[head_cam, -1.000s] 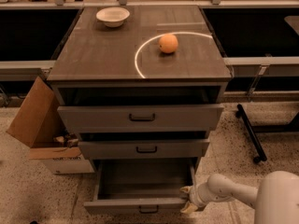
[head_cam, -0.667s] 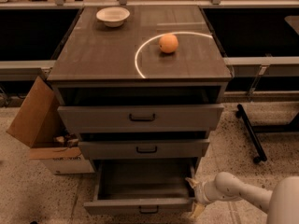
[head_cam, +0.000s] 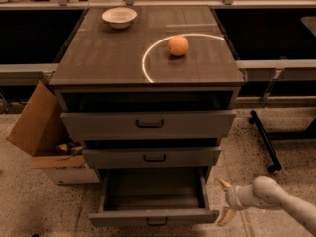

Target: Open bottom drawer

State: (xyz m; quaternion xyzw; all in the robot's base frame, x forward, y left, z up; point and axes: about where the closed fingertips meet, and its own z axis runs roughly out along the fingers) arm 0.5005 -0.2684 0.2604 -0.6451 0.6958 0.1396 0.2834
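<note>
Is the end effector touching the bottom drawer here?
Cannot tell. Camera view: the open end effector sits right of the bottom drawer, its lower fingertip at the front panel's right corner, neither gap nor contact plain.

The bottom drawer of the grey cabinet stands pulled far out, so its shallow box is open to view, while the middle drawer and the top drawer above it stick out only a little. The gripper hangs low, just beside the right front corner of the bottom drawer, with its two pale fingers spread apart. On the cabinet top lie a white bowl and an orange, and a cardboard box stands at the left.
</note>
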